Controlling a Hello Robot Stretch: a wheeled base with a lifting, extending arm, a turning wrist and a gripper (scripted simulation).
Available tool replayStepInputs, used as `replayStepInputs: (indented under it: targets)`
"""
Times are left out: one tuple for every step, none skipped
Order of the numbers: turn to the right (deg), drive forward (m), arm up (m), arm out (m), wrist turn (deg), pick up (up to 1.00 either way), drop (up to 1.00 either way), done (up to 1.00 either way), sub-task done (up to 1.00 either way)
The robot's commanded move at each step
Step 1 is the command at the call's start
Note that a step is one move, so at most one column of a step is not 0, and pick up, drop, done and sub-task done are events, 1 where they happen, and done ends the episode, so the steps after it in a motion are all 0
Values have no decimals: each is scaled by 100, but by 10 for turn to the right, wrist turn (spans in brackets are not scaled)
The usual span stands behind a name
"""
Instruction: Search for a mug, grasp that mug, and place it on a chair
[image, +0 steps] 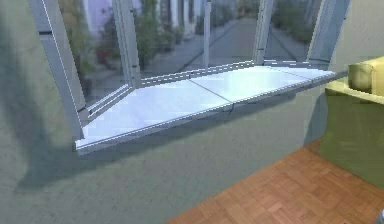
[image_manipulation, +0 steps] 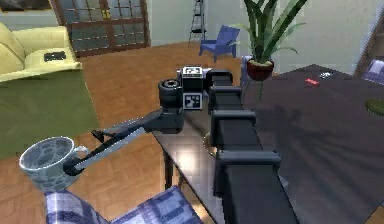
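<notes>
A bay window (image: 190, 100) spans the forward view from 9 to 1 o'clock, with a sofa (image: 360, 105) at 3 o'clock. In the arm side view, the pale mug (image_manipulation: 48, 160) hangs at 8 o'clock from the gripper (image_manipulation: 85, 156), which grasps it just above the plaid chair (image_manipulation: 155, 212) at 6 o'clock. Searching and grasping look done. What seems left is to lower the mug onto that seat and let it go. A blue chair (image_manipulation: 220, 42) stands far off at 12 o'clock, a plant (image_manipulation: 262, 40) at 1 o'clock and the dark desk (image_manipulation: 320, 140) at 3 o'clock. No brand, label or writing can be read; the white squares (image_manipulation: 193, 88) by the gripper carry only black marks.
</notes>
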Motion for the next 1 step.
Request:
replayStepInputs:
  targets:
    - [0,0,0,0,450,0,0,0,0]
